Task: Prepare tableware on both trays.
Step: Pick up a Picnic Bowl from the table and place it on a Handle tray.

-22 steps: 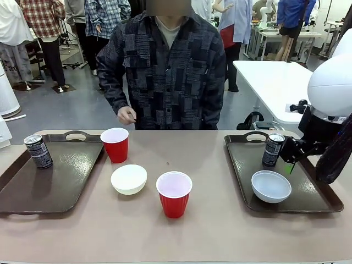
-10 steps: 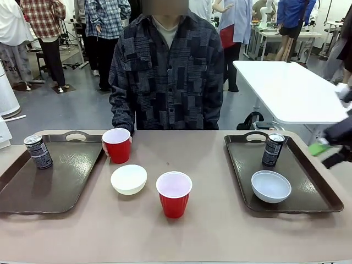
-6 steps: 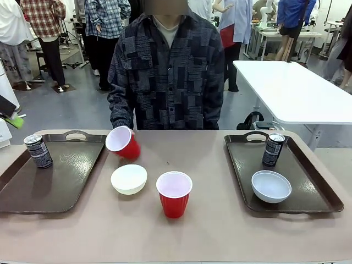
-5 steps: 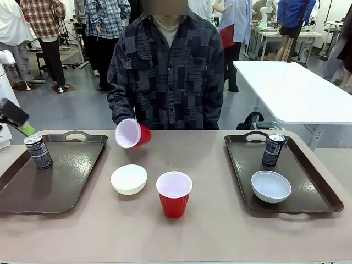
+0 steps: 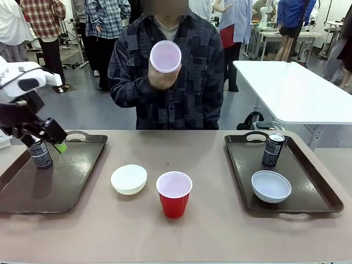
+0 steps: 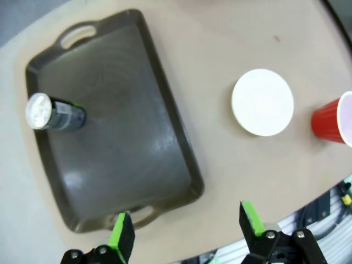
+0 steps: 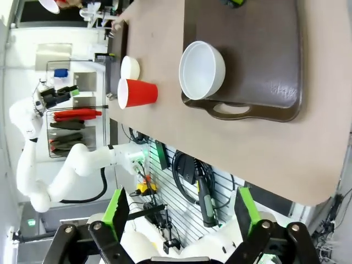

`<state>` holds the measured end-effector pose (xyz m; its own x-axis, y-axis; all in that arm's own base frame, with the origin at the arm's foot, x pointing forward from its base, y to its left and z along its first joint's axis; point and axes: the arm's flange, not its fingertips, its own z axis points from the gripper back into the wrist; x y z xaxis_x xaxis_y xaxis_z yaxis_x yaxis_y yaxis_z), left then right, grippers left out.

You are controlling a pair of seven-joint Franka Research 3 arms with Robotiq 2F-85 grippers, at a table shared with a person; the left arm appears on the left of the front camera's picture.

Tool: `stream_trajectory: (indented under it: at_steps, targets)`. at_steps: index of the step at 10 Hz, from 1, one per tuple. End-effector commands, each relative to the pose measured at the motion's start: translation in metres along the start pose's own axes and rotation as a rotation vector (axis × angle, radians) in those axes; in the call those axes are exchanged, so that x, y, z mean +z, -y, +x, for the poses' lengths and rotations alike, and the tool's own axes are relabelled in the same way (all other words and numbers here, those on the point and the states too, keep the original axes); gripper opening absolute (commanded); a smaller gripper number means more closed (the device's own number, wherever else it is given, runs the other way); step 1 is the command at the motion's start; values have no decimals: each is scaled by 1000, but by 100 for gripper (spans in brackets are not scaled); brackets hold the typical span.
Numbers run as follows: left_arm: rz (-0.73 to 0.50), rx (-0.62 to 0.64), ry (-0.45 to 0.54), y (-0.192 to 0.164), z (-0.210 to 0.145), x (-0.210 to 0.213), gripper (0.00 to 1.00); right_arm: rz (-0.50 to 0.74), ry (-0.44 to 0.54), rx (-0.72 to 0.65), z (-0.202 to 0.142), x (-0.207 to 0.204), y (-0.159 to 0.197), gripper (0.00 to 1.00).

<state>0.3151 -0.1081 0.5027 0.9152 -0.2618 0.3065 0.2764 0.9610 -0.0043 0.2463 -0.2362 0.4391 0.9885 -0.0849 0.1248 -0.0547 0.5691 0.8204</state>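
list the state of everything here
red plastic cup the person holds: raised, tipped toward the camera
red plastic cup on the tabletop: upright, empty
small white bowl on the tabletop: upright
small white bowl on the brown plastic right tray: upright, empty
slim black can on the brown plastic left tray: upright
slim black can on the right tray: upright
left hand: open, empty
right hand: open, empty

Front: I face across the table [image 5: 220, 234] at the person [image 5: 168, 82] | left wrist: I look down from high over the left tray [image 6: 121, 137] | right wrist: rolled sideways, high over the right tray [image 7: 258, 55] | shared by all: upright red cup [image 5: 174, 202]
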Motion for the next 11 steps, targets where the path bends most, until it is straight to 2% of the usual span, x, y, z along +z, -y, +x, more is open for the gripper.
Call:
stream_trajectory:
  at_steps: [1, 4, 6, 8, 11]
  targets:
    - [24, 39, 0, 20, -2, -26, 100, 38, 26, 40, 7, 14, 15, 100]
    - [19, 41, -13, 46, 4, -48, 100, -18, 20, 73, 13, 9, 12, 100]
    - [20, 41, -5, 68, 11, -65, 100, -3, 15, 24, 6, 13, 15, 100]
    - [18, 21, 17, 68, 16, -70, 100, -3, 15, 24, 6, 13, 15, 100]
    - [-17, 11, 5, 42, 19, -73, 100, -3, 15, 24, 6, 13, 15, 100]
